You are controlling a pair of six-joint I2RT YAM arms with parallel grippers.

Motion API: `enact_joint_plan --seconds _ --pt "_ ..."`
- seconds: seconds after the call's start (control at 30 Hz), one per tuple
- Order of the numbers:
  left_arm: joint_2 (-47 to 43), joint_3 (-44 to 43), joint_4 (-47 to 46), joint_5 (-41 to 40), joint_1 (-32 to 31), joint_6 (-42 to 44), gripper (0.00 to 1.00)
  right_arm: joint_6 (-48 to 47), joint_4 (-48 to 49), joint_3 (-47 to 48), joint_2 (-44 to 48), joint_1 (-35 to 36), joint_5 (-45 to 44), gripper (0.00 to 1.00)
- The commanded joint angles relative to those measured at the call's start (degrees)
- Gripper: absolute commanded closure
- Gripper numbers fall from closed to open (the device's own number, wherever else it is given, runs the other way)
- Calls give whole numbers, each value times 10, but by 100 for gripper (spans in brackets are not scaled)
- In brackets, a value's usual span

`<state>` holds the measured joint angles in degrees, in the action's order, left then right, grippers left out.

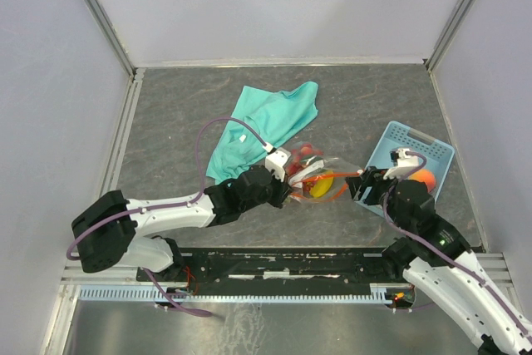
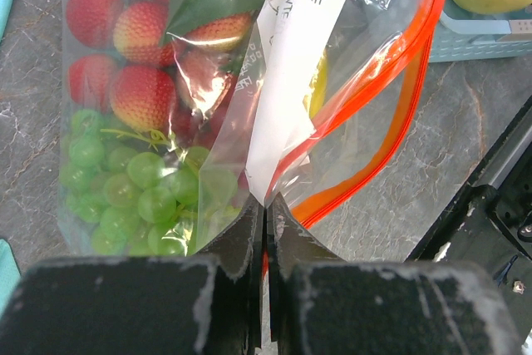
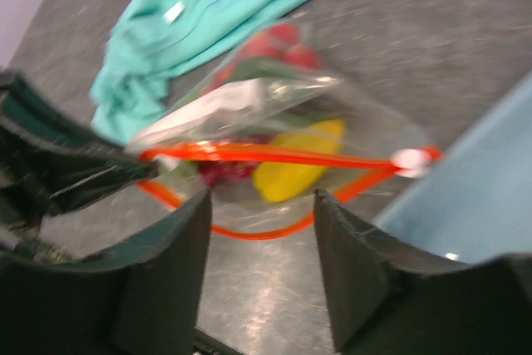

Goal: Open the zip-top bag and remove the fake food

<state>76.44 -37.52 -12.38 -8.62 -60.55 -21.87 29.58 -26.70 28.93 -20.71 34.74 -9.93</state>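
Our left pincer [image 2: 266, 205] clamps one lip of the bag [image 2: 249, 64], gaping its mouth so our spread right pincer [image 3: 262, 205] can reach the fruit [image 3: 287, 176].

Beyond the teal cloth [image 1: 262, 126], the far part of the surface [image 1: 374, 93] is open across to the right wall. The zip-top bag [image 1: 322, 174] is hemmed in on three sides:

- **Far left:** the cloth lies just beside it.
- **Near left:** the left arm [image 1: 174, 205] bars the approach.
- **Right:** the basket [image 1: 422, 135] stands close by.

The left gripper [image 2: 266, 205] has its fingers pinched together on one bag wall. The two runs of the zip strip [image 3: 274, 154] stand apart, so the mouth gapes toward the right gripper [image 3: 262, 201], whose fingers are spread. A long yellow piece sits just inside the opening. From above, the middle of the bag is uncovered.
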Motion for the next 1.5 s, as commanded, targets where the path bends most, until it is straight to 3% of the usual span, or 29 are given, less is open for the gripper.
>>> enact_joint_plan --seconds 0.0,0.23,0.33,0.63,0.8,0.97,1.27,1.33,1.47 --pt "-14 -11 -32 3 0 -20 97 -34 132 -25 -99 1 234 48" --pt "-25 -9 -37 5 0 -30 97 3 175 -22 -217 31 155 60" --pt "-20 -10 -43 15 0 -30 97 15 179 -14 -253 51 92 58" --pt "-11 -11 -41 30 -1 -29 97 29 277 -17 -353 73 13 47" --pt "-7 -12 -41 37 0 -28 97 40 348 -29 -383 74 -2 49" --pt "-6 -15 -45 40 0 -30 97 47 389 -38 -420 75 0 57" --pt "-8 -16 -42 33 2 -29 97 50 386 -37 -470 81 -21 49" --pt "-8 -15 -42 33 2 -29 97 49 394 -36 -481 81 -16 53" --pt "-9 -15 -38 23 5 -30 97 47 391 -32 -480 85 -14 71"
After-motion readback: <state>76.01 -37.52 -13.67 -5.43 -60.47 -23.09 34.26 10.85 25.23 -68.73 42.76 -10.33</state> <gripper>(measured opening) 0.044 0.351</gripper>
